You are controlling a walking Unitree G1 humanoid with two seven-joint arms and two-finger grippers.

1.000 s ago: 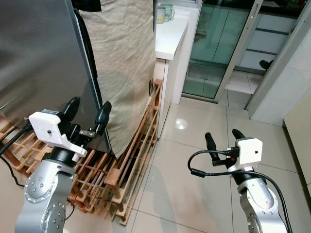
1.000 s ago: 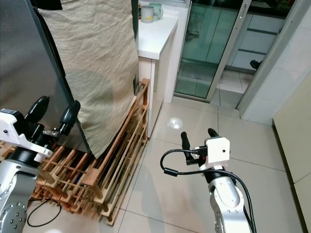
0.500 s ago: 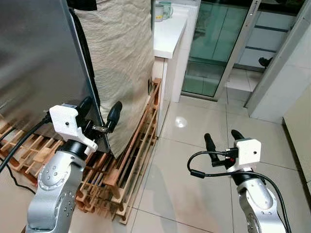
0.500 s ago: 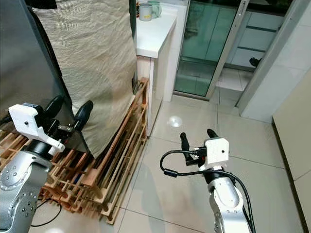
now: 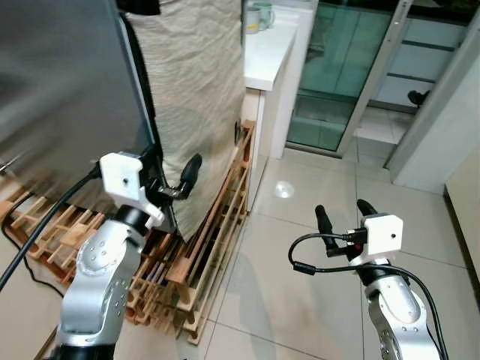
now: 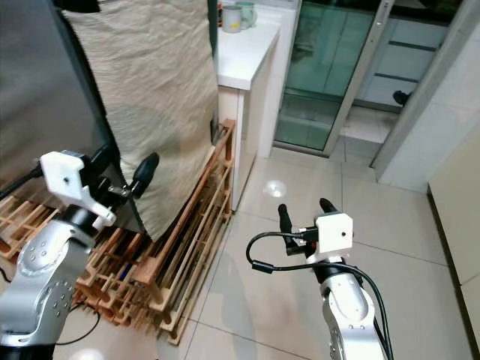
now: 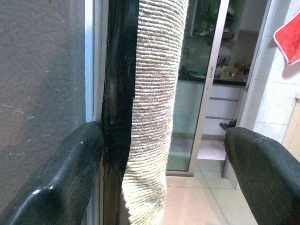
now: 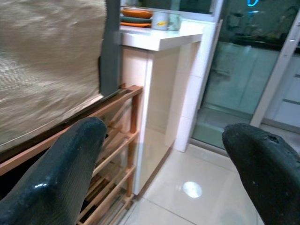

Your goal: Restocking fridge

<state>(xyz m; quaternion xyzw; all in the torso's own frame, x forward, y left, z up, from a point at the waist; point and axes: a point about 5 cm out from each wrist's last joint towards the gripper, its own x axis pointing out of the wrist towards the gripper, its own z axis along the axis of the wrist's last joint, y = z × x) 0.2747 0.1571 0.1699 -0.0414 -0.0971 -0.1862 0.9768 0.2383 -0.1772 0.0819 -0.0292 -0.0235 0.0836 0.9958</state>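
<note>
Your fridge (image 5: 60, 75) stands at the robot's left on a wooden pallet (image 5: 202, 255), a beige cloth (image 5: 199, 90) draped down its door front. Your left gripper (image 5: 171, 176) has its jaws apart, straddling the fridge's black door edge (image 7: 117, 108). Your right gripper (image 5: 341, 217) hovers over the floor tiles (image 5: 300, 285), jaws apart, holding nothing.

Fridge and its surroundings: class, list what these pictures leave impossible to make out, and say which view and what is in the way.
1. Inside of the fridge: head views, hidden behind its closed, cloth-covered door.
2. Fridge door front: covered by the hanging cloth.
3. Fridge handle: cannot be made out; the left gripper straddles the dark door edge.
4. Mugs on the white counter: too small for detail.
5. Items to restock: none can be made out; the right gripper is open, holding nothing.
</note>
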